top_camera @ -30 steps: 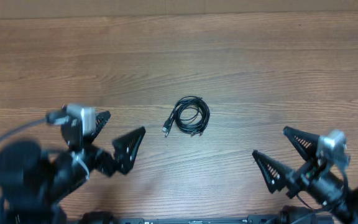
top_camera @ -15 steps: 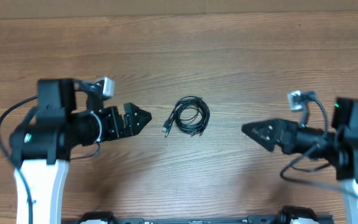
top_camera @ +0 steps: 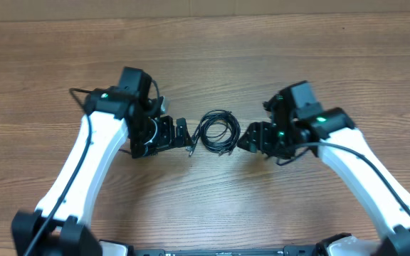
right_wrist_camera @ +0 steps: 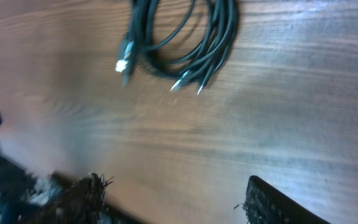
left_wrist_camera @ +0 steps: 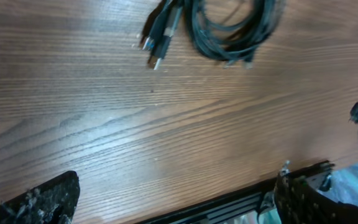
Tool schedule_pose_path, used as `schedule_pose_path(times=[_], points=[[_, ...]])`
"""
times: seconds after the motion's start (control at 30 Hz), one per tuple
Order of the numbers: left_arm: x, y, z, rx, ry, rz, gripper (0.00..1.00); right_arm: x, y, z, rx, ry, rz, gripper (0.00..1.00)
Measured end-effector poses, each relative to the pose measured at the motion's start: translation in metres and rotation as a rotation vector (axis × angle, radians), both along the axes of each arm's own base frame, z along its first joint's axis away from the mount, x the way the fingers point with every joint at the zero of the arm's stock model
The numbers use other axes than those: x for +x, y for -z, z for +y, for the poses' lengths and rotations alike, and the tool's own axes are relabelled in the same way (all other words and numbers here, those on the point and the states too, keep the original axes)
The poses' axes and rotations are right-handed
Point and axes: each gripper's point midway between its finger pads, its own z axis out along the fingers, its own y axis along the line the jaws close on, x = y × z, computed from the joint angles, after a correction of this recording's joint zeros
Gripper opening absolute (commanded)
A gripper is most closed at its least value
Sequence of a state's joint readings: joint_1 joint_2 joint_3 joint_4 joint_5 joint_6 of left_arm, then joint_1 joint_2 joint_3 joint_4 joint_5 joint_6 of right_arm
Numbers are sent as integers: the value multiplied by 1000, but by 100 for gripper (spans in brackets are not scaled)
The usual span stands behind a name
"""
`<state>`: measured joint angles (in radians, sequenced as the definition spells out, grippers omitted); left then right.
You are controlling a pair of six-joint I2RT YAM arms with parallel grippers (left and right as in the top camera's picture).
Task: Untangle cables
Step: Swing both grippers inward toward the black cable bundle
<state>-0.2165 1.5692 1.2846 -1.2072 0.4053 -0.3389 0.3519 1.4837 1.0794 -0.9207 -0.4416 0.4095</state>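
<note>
so the cables (top_camera: 218, 132) sit coiled up mid table (top_camera: 319, 57), left gripper (top_camera: 181, 134) at their 9 o'clock, right gripper (top_camera: 247, 139) at 3, both with fingers spread apart, gripping nothing

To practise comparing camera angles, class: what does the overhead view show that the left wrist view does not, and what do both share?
Only overhead: the white left arm and most of the right arm, and the whole coil of the cables. Only left wrist: the metal tips of the plugs, plus the fingertips of the left pincer at the bottom corners. Both: the cables lying untouched on the wooden table.
</note>
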Motion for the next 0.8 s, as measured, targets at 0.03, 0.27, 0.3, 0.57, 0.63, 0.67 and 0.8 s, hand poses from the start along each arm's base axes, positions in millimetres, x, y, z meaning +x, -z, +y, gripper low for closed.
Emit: schedule_pose_path(times=[0.03,0.27,0.3,0.57,0.63,0.67,0.8], points=[[0,6,0,6,-2,21,99,4,6,2,-6,12,10,69],[2,43,3,53,-3,141,100,16,28,6,-39,51,108,56],[2,46,3,56,-3,152,100,23,23,8,-35,54,97,53],[0,62,4,71,-2,205,100,89,-11,12,-44,166,-115,49],[0,63,4,71,-2,209,99,96,-1,7,-75,209,-108,49],[0,63,4,72,-2,210,100,100,4,7,-83,223,-106,49],[0,63,4,72,-2,211,100,113,34,6,-114,254,-81,49]])
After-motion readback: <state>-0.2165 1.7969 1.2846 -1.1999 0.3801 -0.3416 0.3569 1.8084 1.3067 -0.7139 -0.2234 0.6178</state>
